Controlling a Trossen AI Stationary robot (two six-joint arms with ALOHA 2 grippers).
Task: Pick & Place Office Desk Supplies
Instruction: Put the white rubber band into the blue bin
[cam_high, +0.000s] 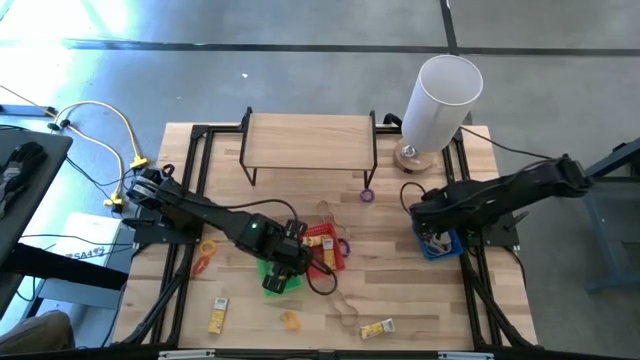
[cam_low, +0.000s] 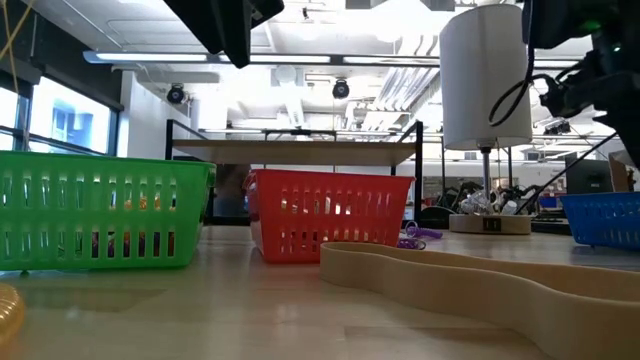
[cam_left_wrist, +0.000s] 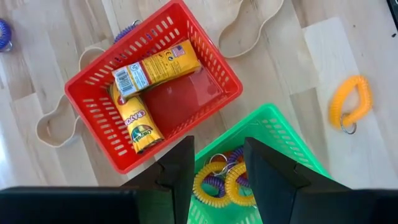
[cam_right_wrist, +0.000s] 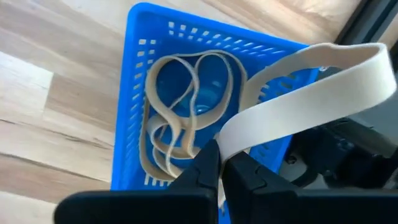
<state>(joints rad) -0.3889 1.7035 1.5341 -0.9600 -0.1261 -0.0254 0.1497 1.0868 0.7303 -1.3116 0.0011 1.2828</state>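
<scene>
Two arms work our desk. Our right gripper, fingers pinched fully together on a tan rubber band, hangs over the blue basket; the band looks light and floppy, best nipped anywhere along its loop. Our left gripper hovers part open, empty, over the green basket of coil rings. Beyond, wooden tabletop, shelf, white cylinder.

Red, green, blue baskets

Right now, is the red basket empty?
No: in the left wrist view the red basket holds two yellow packets, one lying across the other.
</scene>
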